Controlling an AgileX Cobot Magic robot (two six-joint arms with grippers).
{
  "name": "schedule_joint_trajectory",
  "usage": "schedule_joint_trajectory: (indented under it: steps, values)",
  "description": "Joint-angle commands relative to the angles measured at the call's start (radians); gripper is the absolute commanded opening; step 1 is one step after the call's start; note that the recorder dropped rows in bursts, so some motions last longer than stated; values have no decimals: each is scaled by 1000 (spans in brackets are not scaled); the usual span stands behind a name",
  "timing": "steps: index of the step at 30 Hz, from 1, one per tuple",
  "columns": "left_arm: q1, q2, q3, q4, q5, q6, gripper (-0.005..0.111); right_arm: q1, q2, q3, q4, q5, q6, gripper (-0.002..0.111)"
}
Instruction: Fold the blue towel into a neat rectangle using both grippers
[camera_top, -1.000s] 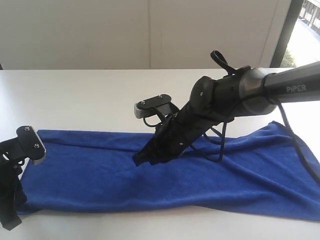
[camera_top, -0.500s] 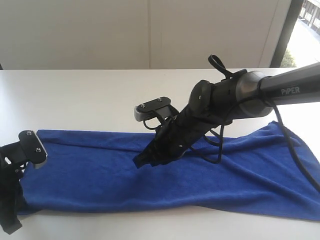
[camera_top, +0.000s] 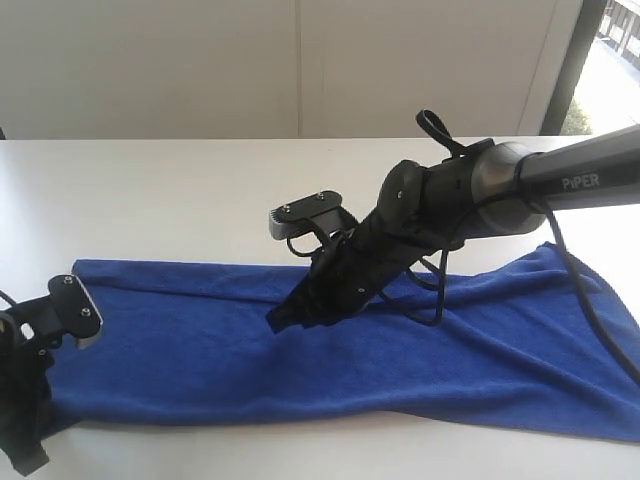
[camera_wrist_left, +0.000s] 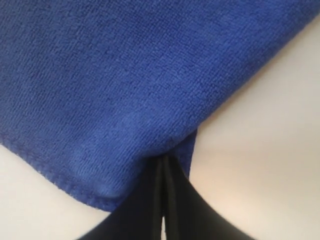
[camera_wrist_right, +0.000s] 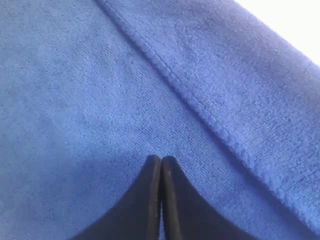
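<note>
The blue towel (camera_top: 200, 350) lies lengthwise on the white table (camera_top: 150, 200). With jaws together, the right gripper (camera_wrist_right: 161, 160) presses mid-cloth, probably anchoring a fold line; the left gripper (camera_wrist_left: 163, 167), likewise closed, seems to nip a corner for carrying over

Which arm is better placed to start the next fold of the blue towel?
Left, probably. The left gripper has its jaws closed at a corner of the blue towel, seemingly pinching it. The right gripper is shut over the cloth's middle, away from any corner.
</note>
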Motion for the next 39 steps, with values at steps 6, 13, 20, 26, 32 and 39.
schedule_joint_trajectory:
  steps: [6,13,20,26,32,39]
  values:
    - [2,39,12,137,182,-20,0,0,13,-8,-26,-43,-17,0]
    - [2,39,12,156,255,-22,0,0,54,-8,-50,-66,-17,0]
    - [2,39,12,172,306,-20,0,0,83,-8,-81,-112,-19,0]
    - [2,39,12,173,326,-20,0,0,83,-8,-99,-129,-19,0]
    - [2,1,-18,127,316,-20,0,0,54,-8,-101,-92,-22,0]
    - [2,-91,-106,83,364,-20,0,0,-56,-8,-108,-79,-22,0]
